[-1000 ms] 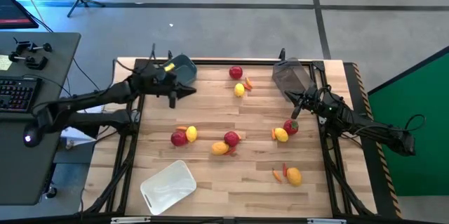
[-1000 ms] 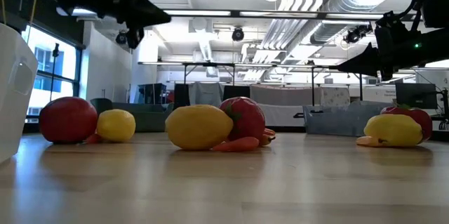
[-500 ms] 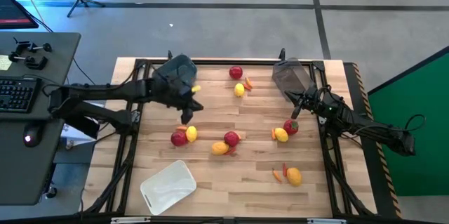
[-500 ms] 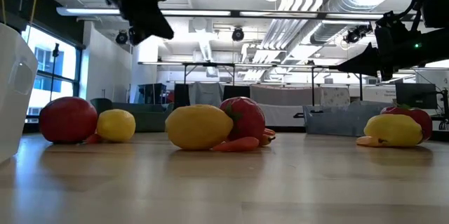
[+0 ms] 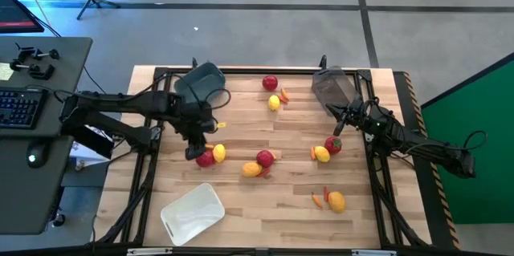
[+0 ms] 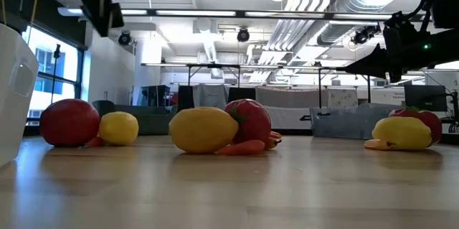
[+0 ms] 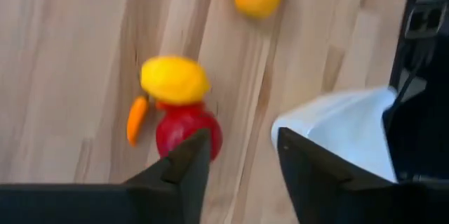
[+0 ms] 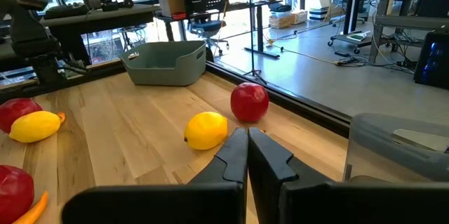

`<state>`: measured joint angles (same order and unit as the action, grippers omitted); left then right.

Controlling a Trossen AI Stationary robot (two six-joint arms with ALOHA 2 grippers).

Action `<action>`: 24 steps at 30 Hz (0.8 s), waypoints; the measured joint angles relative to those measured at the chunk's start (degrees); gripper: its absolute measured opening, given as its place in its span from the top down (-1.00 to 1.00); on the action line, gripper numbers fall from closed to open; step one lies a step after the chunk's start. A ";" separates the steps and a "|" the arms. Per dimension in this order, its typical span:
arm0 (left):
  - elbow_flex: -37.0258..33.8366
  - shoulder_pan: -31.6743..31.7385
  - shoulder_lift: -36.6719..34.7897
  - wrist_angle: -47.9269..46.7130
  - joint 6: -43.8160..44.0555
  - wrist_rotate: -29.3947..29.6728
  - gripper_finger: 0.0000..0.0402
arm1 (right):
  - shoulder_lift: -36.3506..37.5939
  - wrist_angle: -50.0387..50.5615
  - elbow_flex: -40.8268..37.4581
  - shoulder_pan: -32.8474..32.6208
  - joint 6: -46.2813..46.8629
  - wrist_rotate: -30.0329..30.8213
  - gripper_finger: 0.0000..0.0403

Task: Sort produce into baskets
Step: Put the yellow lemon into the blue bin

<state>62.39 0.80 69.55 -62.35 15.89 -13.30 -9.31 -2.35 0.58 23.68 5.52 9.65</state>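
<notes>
- Sitting at the near left corner of the wooden slatted tabletop (image 5: 273, 136) is a white rectangular plastic basket (image 5: 192, 212) with rounded corners; it shows nothing inside.
- Up at the far left corner stands a blue-grey rectangular plastic basket (image 5: 203, 82), partly under the left arm.
- Hovering just in front of that basket, the left gripper (image 5: 195, 145) points down over a round red fruit (image 5: 206, 158) that touches a yellow lemon-like fruit (image 5: 218, 152); a thin orange pepper piece (image 7: 136, 119) lies just beside them.
- Its dark fingers (image 7: 184, 170) stand apart and hold nothing, with the red fruit showing beyond the tip of the left one in the left wrist view.
- Near the middle lie a second red fruit (image 5: 264, 158), a yellow-orange lemon-like fruit (image 5: 251, 169) against it and a small orange pepper at their side.
- Along the far edge sit another red fruit (image 5: 270, 83), a small yellow fruit (image 5: 274, 103) and an orange pepper piece (image 5: 283, 95).
- Right of centre, a yellow fruit (image 5: 322, 154) touches a red fruit (image 5: 332, 145).
- Nearer the front lies a yellow-orange fruit (image 5: 336, 201) with thin orange pepper pieces (image 5: 320, 199) beside it.
- At the far right corner stands a dark grey translucent plastic basket (image 5: 330, 87).
- Just beside it the right gripper (image 5: 338, 126) hangs above the tabletop, fingers (image 8: 234, 155) pressed together and empty.
</notes>
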 joint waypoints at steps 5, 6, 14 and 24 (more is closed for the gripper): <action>0.00 -2.43 1.53 -4.43 0.80 1.64 -0.10 | -0.01 0.01 0.00 0.01 -0.01 0.00 1.00; 0.00 -2.95 2.02 -4.64 1.26 2.60 -0.16 | -0.01 0.02 0.02 0.02 0.00 0.00 1.00; -0.02 -5.55 8.51 -3.51 4.04 6.22 -0.48 | -0.01 0.01 0.01 0.02 -0.02 0.00 1.00; -3.34 -8.08 13.21 1.17 6.89 8.18 -0.52 | -0.01 0.00 0.00 0.00 0.00 -0.02 1.00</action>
<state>59.05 -7.28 82.76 -61.18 22.78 -5.11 -9.32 -2.35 0.58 23.68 5.52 9.63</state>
